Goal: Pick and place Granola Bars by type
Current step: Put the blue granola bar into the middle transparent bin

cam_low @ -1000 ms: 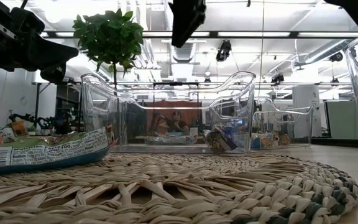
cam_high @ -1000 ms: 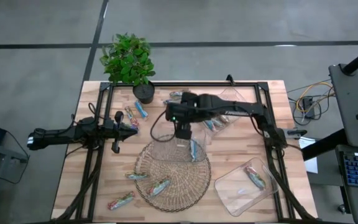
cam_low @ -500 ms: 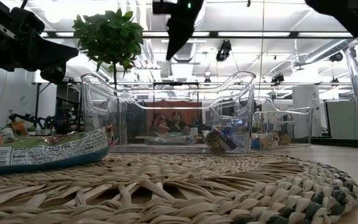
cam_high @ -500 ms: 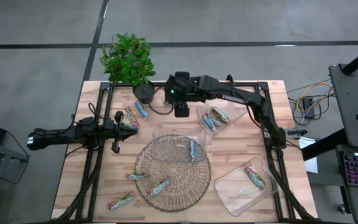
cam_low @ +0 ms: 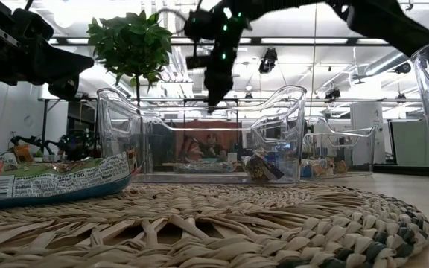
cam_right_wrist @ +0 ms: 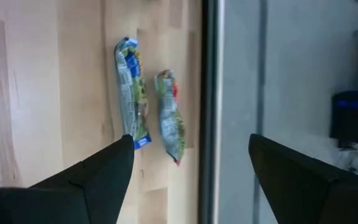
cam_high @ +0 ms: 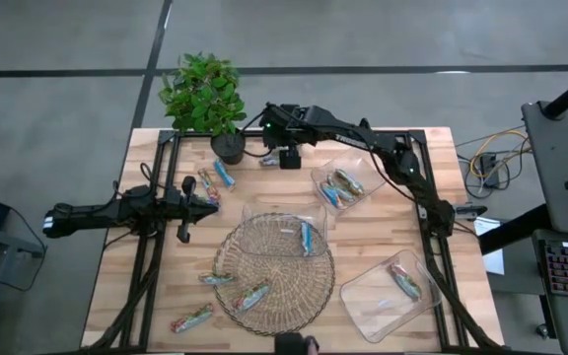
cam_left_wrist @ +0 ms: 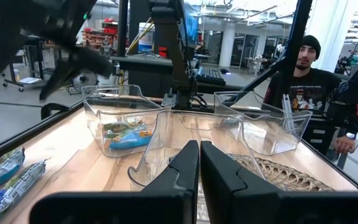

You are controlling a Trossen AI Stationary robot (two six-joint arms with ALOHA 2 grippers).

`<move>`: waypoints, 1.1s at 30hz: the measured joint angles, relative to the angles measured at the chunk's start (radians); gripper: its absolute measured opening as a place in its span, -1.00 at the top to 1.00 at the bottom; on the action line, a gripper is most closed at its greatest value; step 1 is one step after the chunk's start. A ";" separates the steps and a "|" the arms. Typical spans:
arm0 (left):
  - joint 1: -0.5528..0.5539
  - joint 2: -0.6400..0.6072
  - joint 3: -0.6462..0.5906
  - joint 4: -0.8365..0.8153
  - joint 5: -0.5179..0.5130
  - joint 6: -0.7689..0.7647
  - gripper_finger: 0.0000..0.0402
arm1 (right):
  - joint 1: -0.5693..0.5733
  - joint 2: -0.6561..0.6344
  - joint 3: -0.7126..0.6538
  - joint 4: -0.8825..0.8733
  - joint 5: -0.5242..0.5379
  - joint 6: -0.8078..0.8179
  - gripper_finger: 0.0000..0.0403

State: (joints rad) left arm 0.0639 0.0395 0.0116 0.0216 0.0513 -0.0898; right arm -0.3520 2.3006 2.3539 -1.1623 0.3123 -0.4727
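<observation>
Right now the right end effector hangs over the table's far edge, just beside the potted plant, with its fingers spread wide and nothing between them. Two Granola Bars lie on the bare wood below and just ahead of it, side by side and nearly touching, close to the black frame rail. Their long axes run roughly parallel to that rail, and the open fingers seem to straddle across them, though only the wrist view shows this. This arm is stretched far across the table. The left end effector waits not far from the plant, its fingers pressed together and empty.
</observation>
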 joint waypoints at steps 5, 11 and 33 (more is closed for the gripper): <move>0.000 0.000 0.000 0.000 0.000 0.000 1.00 | -0.017 0.049 0.000 -0.001 -0.056 0.000 -0.52; 0.000 0.000 0.000 0.000 0.000 0.000 1.00 | -0.017 0.103 0.000 0.003 -0.122 -0.005 -0.51; 0.000 0.000 0.000 0.000 0.000 0.000 1.00 | -0.041 0.231 0.000 0.015 -0.138 0.004 -0.51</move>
State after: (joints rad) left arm 0.0639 0.0393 0.0116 0.0216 0.0509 -0.0896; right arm -0.3932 2.5319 2.3539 -1.1478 0.1738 -0.4689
